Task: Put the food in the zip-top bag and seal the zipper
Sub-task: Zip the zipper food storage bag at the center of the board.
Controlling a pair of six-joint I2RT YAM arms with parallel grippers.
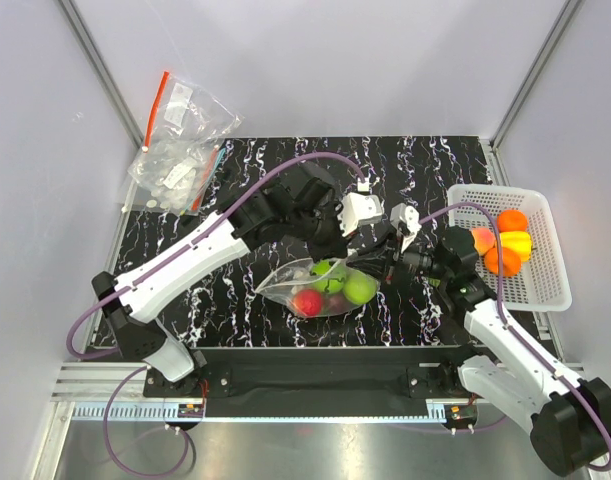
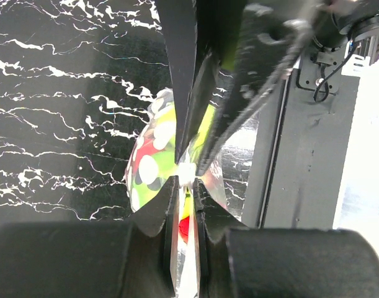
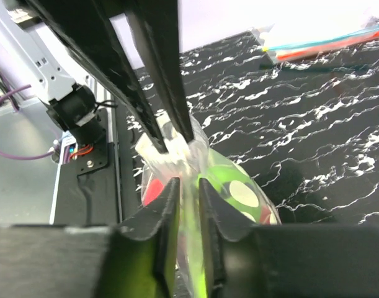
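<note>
Since both grippers crowd onto the same bit of the zip-top bag (image 1: 320, 297), the whole thing comes down to how the zipper (image 3: 169, 149) runs between them. The bag sits mid-table on the black marbled mat (image 1: 435, 170), lying on its side with the food (image 1: 360, 289) inside it. A couple of green pieces and a red one show through the dots, and the mouth end points toward the far right, where the fingers meet. The left gripper (image 2: 187, 189) is pinched closed on the mouth edge, film squeezed flat between its pads. The right gripper (image 3: 189, 185) comes at it head-on from the opposite side, tips almost touching the other pair, and it straddles the same edge with just a narrow gap. I honestly can't tell whether it's actually clamping or only bracketing the film. In both wrist views the film shows edge-on and in line with both sets of fingers, so my guess is the strip's long axis runs from one pinch straight to the other. That'd make the left arm the one to slide away along the seal while the right anchors. More of the food sits over in the white basket (image 1: 547, 285), well apart and nearer the right arm.
</note>
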